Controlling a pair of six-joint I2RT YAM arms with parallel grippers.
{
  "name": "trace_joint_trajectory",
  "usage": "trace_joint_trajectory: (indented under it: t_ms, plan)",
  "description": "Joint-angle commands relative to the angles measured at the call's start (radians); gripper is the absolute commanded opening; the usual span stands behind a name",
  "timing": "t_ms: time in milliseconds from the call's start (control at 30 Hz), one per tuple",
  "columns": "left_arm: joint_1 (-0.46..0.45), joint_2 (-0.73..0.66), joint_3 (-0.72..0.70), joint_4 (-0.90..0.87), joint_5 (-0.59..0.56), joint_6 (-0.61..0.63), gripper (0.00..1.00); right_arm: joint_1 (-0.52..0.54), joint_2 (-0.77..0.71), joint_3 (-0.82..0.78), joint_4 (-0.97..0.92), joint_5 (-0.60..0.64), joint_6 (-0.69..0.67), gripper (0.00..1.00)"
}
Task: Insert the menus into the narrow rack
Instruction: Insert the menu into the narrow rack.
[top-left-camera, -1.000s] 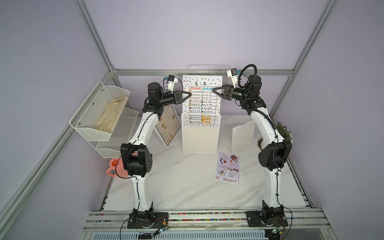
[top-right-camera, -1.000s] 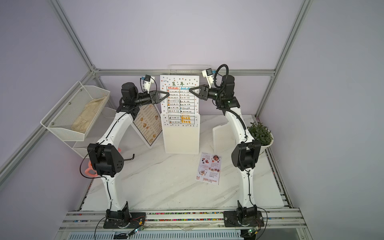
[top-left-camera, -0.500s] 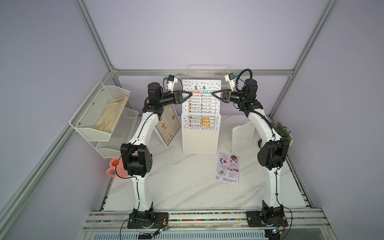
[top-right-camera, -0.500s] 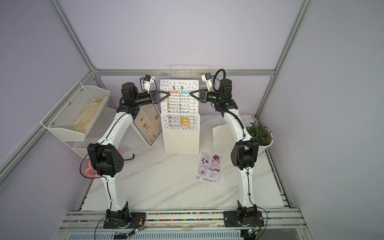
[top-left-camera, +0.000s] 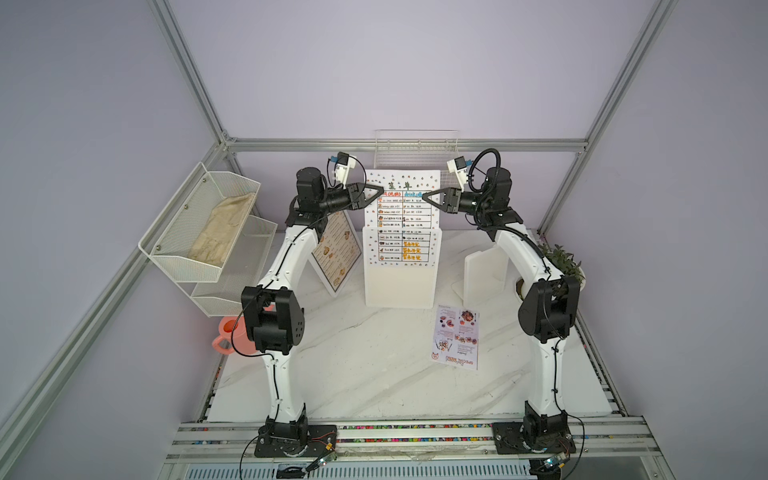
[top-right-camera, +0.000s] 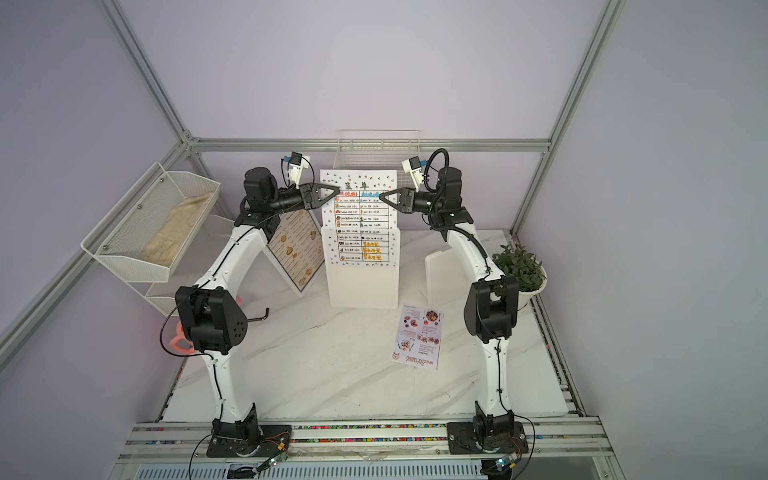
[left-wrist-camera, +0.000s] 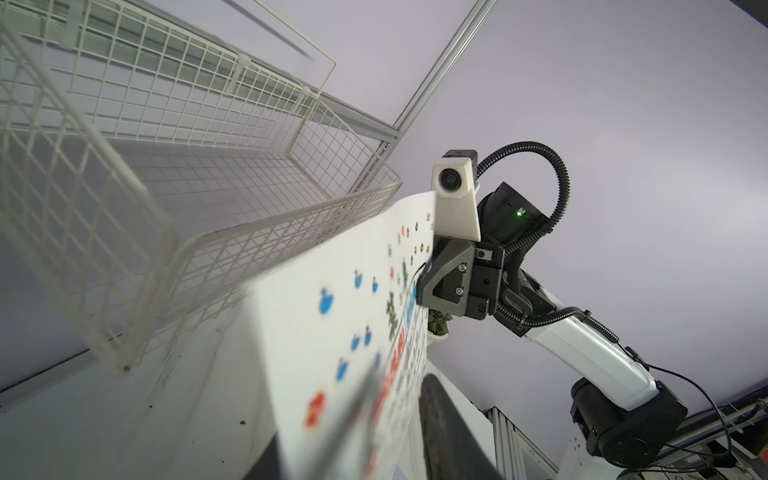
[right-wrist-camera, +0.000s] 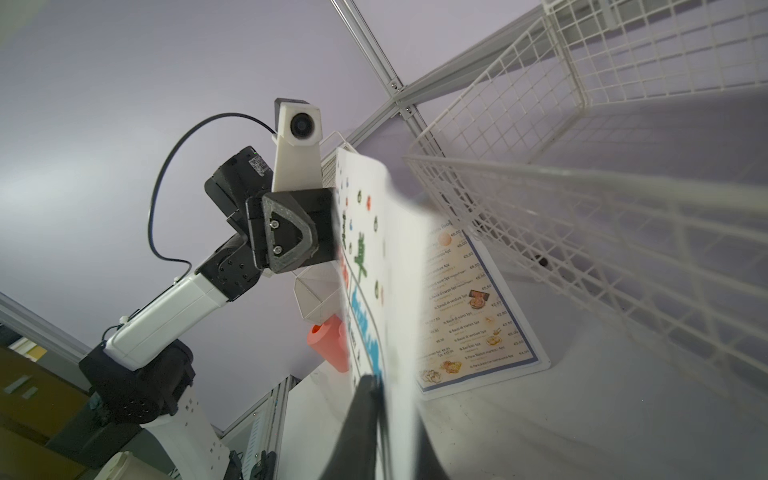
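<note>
The white grid menu (top-left-camera: 402, 208) (top-right-camera: 359, 208) stands upright in a white holder (top-left-camera: 401, 286), just below the narrow wire rack (top-left-camera: 415, 145) (left-wrist-camera: 249, 232) on the back wall. My left gripper (top-left-camera: 380, 189) (left-wrist-camera: 353, 453) straddles the sheet's left edge, jaws open with a gap beside the sheet. My right gripper (top-left-camera: 424, 195) (right-wrist-camera: 395, 449) pinches its right edge, one finger on each face. The blue-bordered cream menu (top-left-camera: 336, 249) (right-wrist-camera: 469, 307) leans behind the left arm. The small "SPECIAL MENU" leaflet (top-left-camera: 456, 337) lies flat on the table.
A second white stand (top-left-camera: 484, 274) and a potted plant (top-left-camera: 561, 262) sit by the right arm. A mesh shelf unit (top-left-camera: 199, 232) holding cloth hangs on the left wall, with an orange cup (top-left-camera: 226, 336) below it.
The white grid menu has slid lower into the white holder. My right gripper has dropped slightly with it. The left gripper has stayed at the same spot.
</note>
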Motion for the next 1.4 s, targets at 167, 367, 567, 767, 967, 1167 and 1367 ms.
trace_joint_trajectory:
  t_ms: [167,367,567,767,967,1167,1367]
  plan:
    - [0.003,-0.052,0.0,0.038,0.004,0.007,0.32,0.009,-0.023,0.1,-0.005,-0.006,-0.006,0.23]
    - [0.003,-0.059,-0.01,0.037,0.006,0.009,0.31,0.008,-0.017,0.102,-0.004,-0.013,0.002,0.1]
    - [0.003,-0.077,-0.033,0.04,0.004,0.016,0.46,0.008,-0.037,0.061,0.014,-0.014,0.003,0.05]
    - [0.003,-0.095,-0.055,0.043,0.003,0.023,0.51,0.009,-0.054,0.021,0.03,-0.017,0.006,0.02]
    - [0.003,-0.117,-0.091,0.043,-0.002,0.039,0.5,0.011,-0.078,-0.033,0.054,-0.016,0.005,0.02]
    - [0.003,-0.124,-0.117,0.044,-0.004,0.045,0.49,0.011,-0.102,-0.076,0.078,-0.014,0.004,0.02]
    - [0.003,-0.111,-0.099,0.044,-0.007,0.04,0.5,0.011,-0.101,-0.024,0.03,0.017,-0.03,0.02]
